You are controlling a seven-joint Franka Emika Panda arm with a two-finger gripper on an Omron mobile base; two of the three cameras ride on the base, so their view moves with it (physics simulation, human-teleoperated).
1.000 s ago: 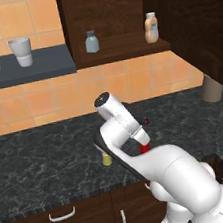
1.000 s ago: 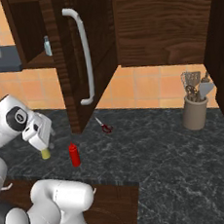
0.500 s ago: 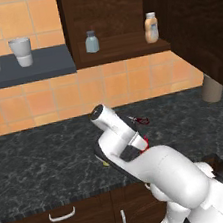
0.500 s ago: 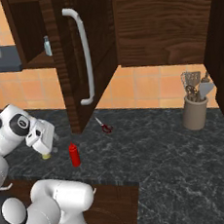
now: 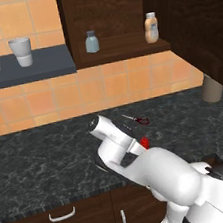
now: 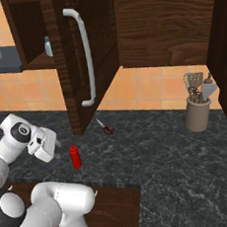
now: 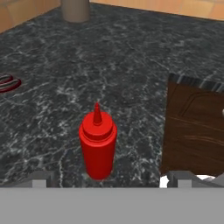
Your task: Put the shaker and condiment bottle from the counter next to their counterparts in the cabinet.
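The red condiment bottle stands upright on the dark marbled counter, just ahead of my gripper and in line with the gap between its fingers. The fingertips sit wide apart, so the gripper is open and holds nothing. From the right base view the gripper hangs low, left of the bottle. My arm covers all but the bottle's top in the left base view. In the cabinet stand the grey-blue shaker and the tan bottle. The yellow-green shaker is hidden.
Red-handled scissors lie on the counter behind the bottle. A utensil holder stands far right. The cabinet door with its white handle swings out over the counter. Two cups sit on the grey wall shelf. A wooden drawer front lies right of the gripper.
My hand has sunk lower and turned from the yellow-green shaker toward the red bottle. The shaker, seen under the hand before, is now hidden behind it.
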